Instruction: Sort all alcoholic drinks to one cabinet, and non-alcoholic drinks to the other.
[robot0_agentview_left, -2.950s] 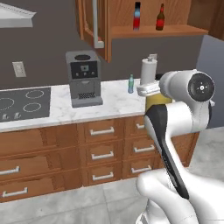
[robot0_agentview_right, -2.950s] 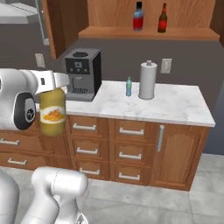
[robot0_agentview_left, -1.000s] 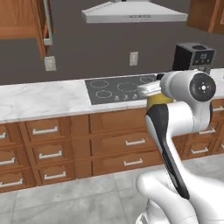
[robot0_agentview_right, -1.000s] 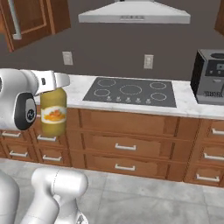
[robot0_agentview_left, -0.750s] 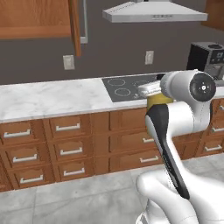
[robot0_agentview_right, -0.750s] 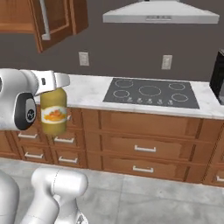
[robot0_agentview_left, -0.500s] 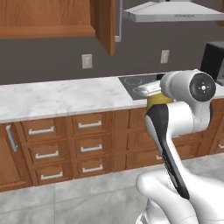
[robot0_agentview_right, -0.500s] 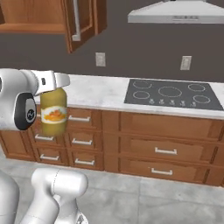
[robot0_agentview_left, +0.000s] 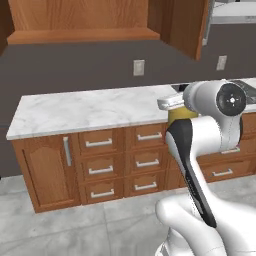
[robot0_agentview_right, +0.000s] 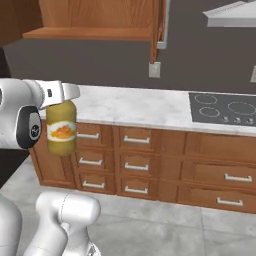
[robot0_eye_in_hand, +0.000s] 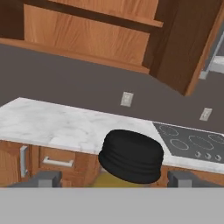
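Carrying orange-yellow juice bottle (robot0_agentview_right: 61, 128), gripper (robot0_eye_in_hand: 114, 178) fingers spread wide, clamping its sides below black cap (robot0_eye_in_hand: 131, 155). Open wall cabinet (robot0_agentview_right: 95, 20) at 12 o'clock; next I raise bottle onto its shelf.

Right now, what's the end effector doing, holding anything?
End effector: closed on the orange-yellow juice bottle, carrying it off the counter.

The marble tabletop (robot0_agentview_left: 90, 110) lies bare across the middle of the left base view, with open air above it up to the wall cabinet (robot0_agentview_left: 80, 20) at upper left. That cabinet's open door (robot0_agentview_left: 187, 25) juts forward at upper right. The hand (robot0_agentview_right: 60, 95) carries the juice bottle (robot0_agentview_right: 61, 129), hanging in front of the tabletop edge
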